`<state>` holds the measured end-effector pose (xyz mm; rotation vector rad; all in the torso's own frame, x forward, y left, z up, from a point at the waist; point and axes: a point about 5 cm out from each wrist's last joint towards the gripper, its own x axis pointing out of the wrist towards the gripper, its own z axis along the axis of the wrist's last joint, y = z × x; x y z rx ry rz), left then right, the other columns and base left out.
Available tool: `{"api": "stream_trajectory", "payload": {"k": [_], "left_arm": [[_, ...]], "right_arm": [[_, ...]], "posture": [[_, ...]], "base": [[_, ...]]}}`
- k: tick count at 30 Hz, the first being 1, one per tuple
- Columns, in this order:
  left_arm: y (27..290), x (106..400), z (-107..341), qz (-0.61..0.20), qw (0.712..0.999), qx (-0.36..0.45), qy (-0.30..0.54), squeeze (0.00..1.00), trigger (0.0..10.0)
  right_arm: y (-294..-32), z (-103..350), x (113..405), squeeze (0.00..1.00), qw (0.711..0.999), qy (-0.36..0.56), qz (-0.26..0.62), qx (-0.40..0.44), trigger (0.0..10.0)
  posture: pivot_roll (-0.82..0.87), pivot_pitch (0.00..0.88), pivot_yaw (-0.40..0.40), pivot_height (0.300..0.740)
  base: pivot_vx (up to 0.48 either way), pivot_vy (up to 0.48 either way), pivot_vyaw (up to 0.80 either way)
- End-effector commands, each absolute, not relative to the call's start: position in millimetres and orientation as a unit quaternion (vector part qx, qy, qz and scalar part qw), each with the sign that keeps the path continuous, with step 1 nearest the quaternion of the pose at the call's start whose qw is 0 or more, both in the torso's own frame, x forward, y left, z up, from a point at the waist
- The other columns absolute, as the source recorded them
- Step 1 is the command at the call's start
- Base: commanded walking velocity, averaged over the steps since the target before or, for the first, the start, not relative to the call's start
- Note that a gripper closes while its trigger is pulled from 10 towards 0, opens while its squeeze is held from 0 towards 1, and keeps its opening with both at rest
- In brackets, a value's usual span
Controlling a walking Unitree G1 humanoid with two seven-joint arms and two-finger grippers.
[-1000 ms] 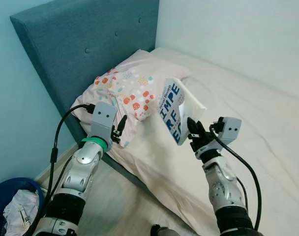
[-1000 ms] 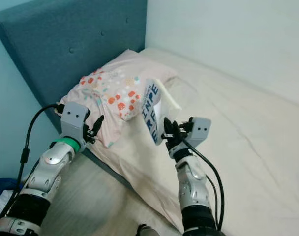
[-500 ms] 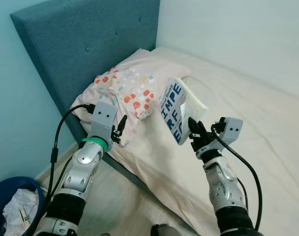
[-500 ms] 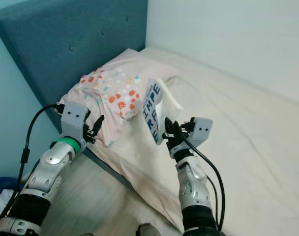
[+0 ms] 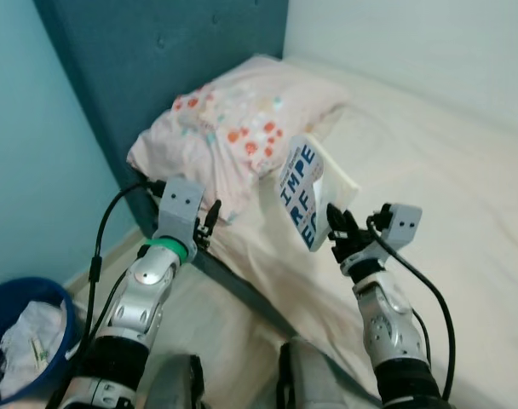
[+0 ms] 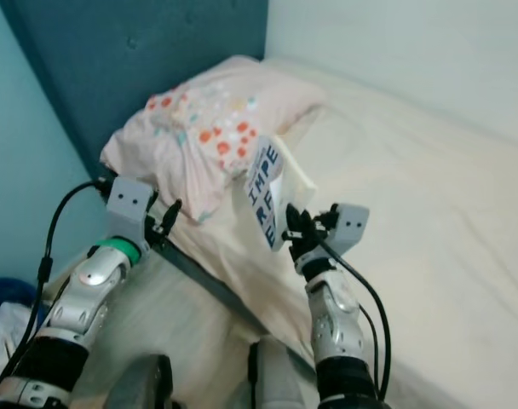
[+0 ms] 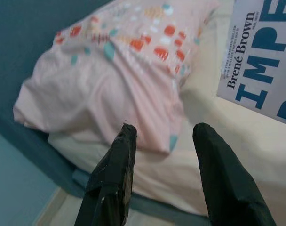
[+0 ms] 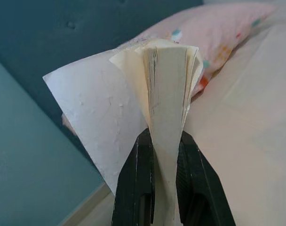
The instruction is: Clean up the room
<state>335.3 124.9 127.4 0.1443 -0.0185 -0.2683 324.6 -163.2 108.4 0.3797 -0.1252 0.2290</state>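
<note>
Bin point(image 5: 20, 294) at far left on the floor, blue, crumpled white stuff inside. Next to it the teal wall, then the dark blue headboard point(image 5: 157, 51) running up the left side of the bed point(image 5: 463, 145).

Left gripper point(image 5: 210, 223) held up off the bed's left edge, just below the pillow point(image 5: 233, 136). Fingers point(image 7: 114, 174) apart, nothing between them; wrist view looks straight at the pillow's lower corner and the mattress edge under it. No contact with either.

Pillow sits at the head-left corner of the bed, against the headboard. Pink, with orange/teal spots on the upper side, rumpled, one corner hanging slightly past the bed's left edge.

Book point(image 5: 303, 194) is in the air over the left part of the bed, just right of the pillow, not touching the sheet as far as I can tell. White cover with big blue letters "IMPE…", author line "Brené Brown" readable in the left wrist view. Standing roughly upright, cover facing the robot's left, pages fanned out at the top.

Right gripper point(image 5: 336, 228) clamped on the book's lower edge; right wrist view shows both fingers point(image 8: 136, 188) pinching the page block with the cover splayed to one side.

Rest of the bed to the right: cream sheet, light wrinkles, white wall behind.
</note>
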Motion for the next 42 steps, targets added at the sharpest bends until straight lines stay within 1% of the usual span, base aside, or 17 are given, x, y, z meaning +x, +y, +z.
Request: {"api": "stream_trajectory", "payload": {"k": [1, 2, 3, 4, 10, 11, 16, 20, 23, 25, 27, 29, 34, 35, 42], "left_arm": [[124.9, 333.5, 124.9, -0.136, 0.988, 0.075, -0.003, 0.0, 10.0], [124.9, 333.5, 124.9, -0.136, 0.988, 0.075, -0.003, 0.0, 10.0], [125.0, 332.7, 125.0, -0.137, 0.988, 0.076, -0.003, 0.0, 10.0], [125.1, 332.3, 125.1, -0.138, 0.988, 0.076, -0.003, 0.0, 10.0], [125.8, 330.3, 125.6, -0.14, 0.987, 0.078, -0.003, 0.0, 10.0], [127.4, 327.8, 126.5, -0.142, 0.987, 0.079, -0.003, 0.0, 10.0], [132.9, 321.6, 128.9, -0.141, 0.987, 0.082, -0.005, 0.0, 10.0], [140.3, 316.3, 132.2, -0.137, 0.987, 0.087, -0.004, 0.0, 10.0], [147.8, 311.5, 135.5, -0.136, 0.986, 0.096, -0.002, 0.0, 10.0], [149.5, 310.0, 136.6, -0.136, 0.986, 0.098, -0.001, 0.0, 10.0], [154.5, 306.3, 139.1, -0.137, 0.985, 0.105, 0.003, 0.0, 10.0], [154.5, 306.3, 139.1, -0.137, 0.985, 0.105, 0.003, 0.0, 10.0], [162.6, 299.2, 143.0, -0.138, 0.984, 0.115, 0.008, 0.0, 10.0], [168.8, 292.9, 146.2, -0.137, 0.983, 0.122, 0.013, 0.0, 10.0], [176.6, 281.8, 150.8, -0.135, 0.981, 0.133, 0.026, 0.0, 10.0]], "right_arm": [[-161.4, 116.3, 324.9, 0.0, 0.966, -0.08, 0.129, 0.21, 10.0], [-161.4, 116.3, 324.9, 0.0, 0.966, -0.08, 0.129, 0.21, 10.0], [-158.2, 120.4, 324.6, 0.0, 0.947, -0.08, 0.161, 0.265, 10.0], [-157.6, 121.8, 324.7, 0.0, 0.941, -0.08, 0.171, 0.28, 10.0], [-159.9, 120.3, 328.9, 0.0, 0.937, -0.059, 0.188, 0.289, 10.0], [-160.9, 117.9, 333.0, 0.0, 0.932, -0.032, 0.212, 0.293, 10.0], [-164.8, 120.1, 338.8, 0.0, 0.925, -0.014, 0.238, 0.296, 10.0], [-175.8, 122.2, 344.0, 0.0, 0.925, -0.005, 0.232, 0.301, 10.0], [-185.1, 122.0, 346.2, 0.0, 0.927, 0.003, 0.221, 0.301, 10.0], [-187.3, 122.0, 346.9, 0.0, 0.928, 0.004, 0.221, 0.301, 10.0], [-193.8, 121.3, 349.8, 0.0, 0.93, 0.011, 0.214, 0.297, 10.0], [-193.8, 121.3, 349.8, 0.0, 0.93, 0.011, 0.214, 0.297, 10.0], [-199.7, 121.6, 354.7, 0.0, 0.934, 0.018, 0.206, 0.293, 10.0], [-204.7, 120.6, 357.8, 0.0, 0.941, 0.028, 0.195, 0.277, 10.0], [-215.4, 120.7, 362.2, 0.0, 0.95, 0.044, 0.173, 0.254, 10.0]], "posture": [[0.01, 0.072, 0.082, 0.609], [0.01, 0.072, 0.082, 0.609], [0.02, 0.081, 0.089, 0.609], [0.02, 0.082, 0.089, 0.609], [0.03, 0.102, 0.096, 0.609], [0.03, 0.114, 0.098, 0.609], [0.05, 0.15, 0.102, 0.609], [0.08, 0.18, 0.11, 0.609], [0.11, 0.223, 0.135, 0.609], [0.11, 0.223, 0.135, 0.609], [0.13, 0.255, 0.155, 0.609], [0.13, 0.255, 0.155, 0.609], [0.16, 0.289, 0.178, 0.609], [0.19, 0.319, 0.191, 0.609], [0.22, 0.342, 0.204, 0.609]], "base": [[0.0, 0.0, 0.0], [0.0, 0.0, 0.0], [0.0, 0.0, 0.0], [0.0, 0.0, 0.0], [0.0, 0.0, 0.0], [0.0, 0.0, 0.0], [0.0, 0.0, 0.0], [0.0, 0.0, 0.0], [0.0, 0.0, 0.0], [0.0, 0.0, 0.0], [0.0, 0.0, 0.0], [0.0, 0.0, 0.0], [0.0, 0.0, 0.0], [0.0, 0.0, 0.0], [0.0, 0.0, 0.0]]}}
